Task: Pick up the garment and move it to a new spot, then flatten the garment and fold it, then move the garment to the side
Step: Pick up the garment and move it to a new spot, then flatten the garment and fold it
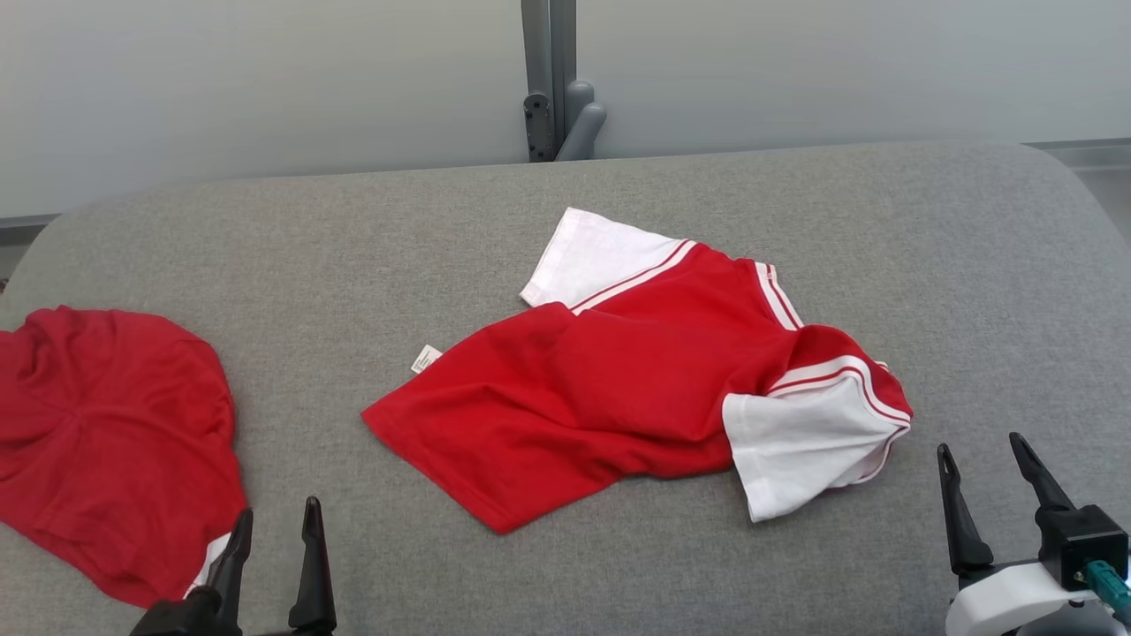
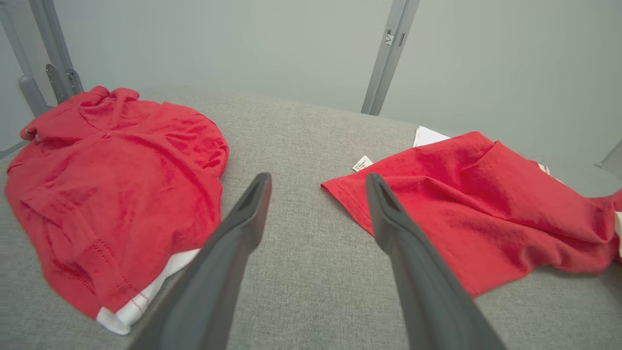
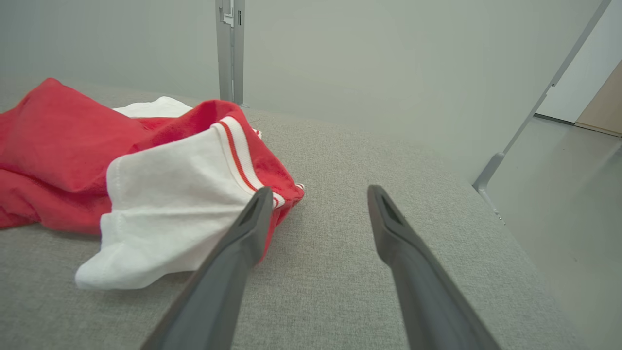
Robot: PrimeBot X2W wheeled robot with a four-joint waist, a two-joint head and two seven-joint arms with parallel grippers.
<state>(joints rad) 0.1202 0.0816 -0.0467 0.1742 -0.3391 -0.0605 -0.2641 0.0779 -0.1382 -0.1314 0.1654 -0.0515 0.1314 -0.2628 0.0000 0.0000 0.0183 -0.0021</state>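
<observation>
**Crumpled red T-shirt point(image 1: 610, 397) awaits pickup**

The red T-shirt lies bunched at the middle of the grey padded table point(image 1: 353, 238), one white sleeve flopped toward my right gripper point(image 1: 981, 443). That gripper and my left gripper point(image 1: 277, 508) both stand with fingers spread wide, holding nothing and clear of the cloth. The risk, as I judge it, is pinching several layers at once, so the shirt lifts as a wad and will not flatten. I could also drag a sleeve off the table's near edge. A second red garment point(image 1: 106, 442) is heaped at the left, just beside my left gripper. A careless reach could snag it, and it crowds that side for setting the shirt aside.
</observation>
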